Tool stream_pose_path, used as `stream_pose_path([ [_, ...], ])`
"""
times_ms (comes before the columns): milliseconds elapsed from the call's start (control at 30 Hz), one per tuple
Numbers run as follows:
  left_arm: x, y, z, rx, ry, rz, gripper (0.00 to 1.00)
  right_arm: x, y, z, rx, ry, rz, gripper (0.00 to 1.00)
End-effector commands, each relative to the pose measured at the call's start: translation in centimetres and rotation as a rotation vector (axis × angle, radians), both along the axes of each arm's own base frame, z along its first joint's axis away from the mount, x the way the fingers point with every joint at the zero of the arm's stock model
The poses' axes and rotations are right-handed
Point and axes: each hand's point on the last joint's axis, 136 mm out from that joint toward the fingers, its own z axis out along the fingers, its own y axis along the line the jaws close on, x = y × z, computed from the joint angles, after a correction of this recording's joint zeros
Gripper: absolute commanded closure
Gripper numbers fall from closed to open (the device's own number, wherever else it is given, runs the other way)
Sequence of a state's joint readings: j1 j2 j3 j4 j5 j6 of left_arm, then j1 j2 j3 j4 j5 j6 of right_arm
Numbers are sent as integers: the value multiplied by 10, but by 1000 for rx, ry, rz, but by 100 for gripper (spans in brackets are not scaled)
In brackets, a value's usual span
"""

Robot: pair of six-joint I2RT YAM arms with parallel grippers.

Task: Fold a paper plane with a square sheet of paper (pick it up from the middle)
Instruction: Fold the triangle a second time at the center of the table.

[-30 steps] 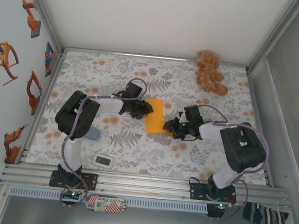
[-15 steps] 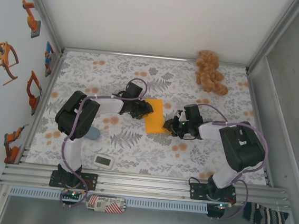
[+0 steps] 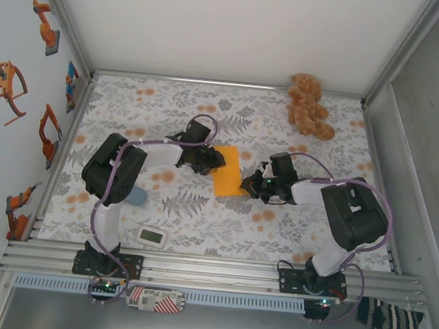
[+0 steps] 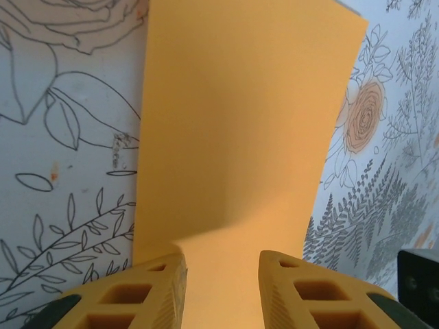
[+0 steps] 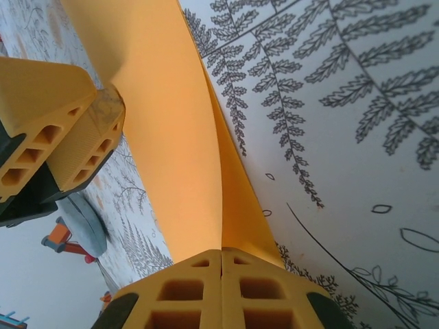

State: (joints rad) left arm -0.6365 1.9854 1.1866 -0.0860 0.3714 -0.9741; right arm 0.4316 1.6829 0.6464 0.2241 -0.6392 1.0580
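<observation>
The square sheet of paper (image 3: 227,171), bright orange, lies as a narrow rectangle on the floral cloth (image 3: 131,117) between both arms. My left gripper (image 3: 214,160) sits at its left edge; in the left wrist view its jaws (image 4: 221,264) stand apart, with the sheet (image 4: 240,123) running flat between and beyond them. My right gripper (image 3: 250,184) is at the sheet's near right corner. In the right wrist view it (image 5: 221,252) is shut on the paper (image 5: 171,137), two layers rising out of the closed pads. The left gripper's fingers (image 5: 82,137) show at the sheet's far side.
A tan plush toy (image 3: 309,105) lies at the back right corner. A blue-grey pad (image 3: 136,196) and a small white device (image 3: 152,237) rest near the left arm's base. Metal frame rails and walls bound the cloth on all sides.
My right gripper has closed onto the sheet's near right corner and the corner has lifted slightly. The left gripper has stayed where it was.
</observation>
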Motion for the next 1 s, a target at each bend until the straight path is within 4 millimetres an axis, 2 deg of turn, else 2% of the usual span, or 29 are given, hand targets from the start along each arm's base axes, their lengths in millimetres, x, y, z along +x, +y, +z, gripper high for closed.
stream_pose_path([
  [0, 2, -8, 34, -10, -80, -80, 64, -4, 0, 3, -14, -6, 18, 100],
  [100, 11, -9, 36, -1, -105, -94, 65, -8, -3, 4, -21, -8, 23, 100],
  [233, 15, -6, 18, 23, -74, -95, 65, -11, -3, 9, -15, -17, 30, 100],
  [367, 20, 0, 9, 51, -61, -96, 66, -10, -3, 16, -12, -37, 33, 100],
  [567, 15, 3, -13, 75, -3, -115, 68, -7, 2, 24, 8, -63, 56, 100],
  [700, 11, 5, -23, 88, 24, -117, 69, -6, 13, 29, 23, -89, 113, 100],
  [967, 9, 7, -27, 94, 33, -118, 69, 8, 38, 30, 22, -119, 170, 100],
])
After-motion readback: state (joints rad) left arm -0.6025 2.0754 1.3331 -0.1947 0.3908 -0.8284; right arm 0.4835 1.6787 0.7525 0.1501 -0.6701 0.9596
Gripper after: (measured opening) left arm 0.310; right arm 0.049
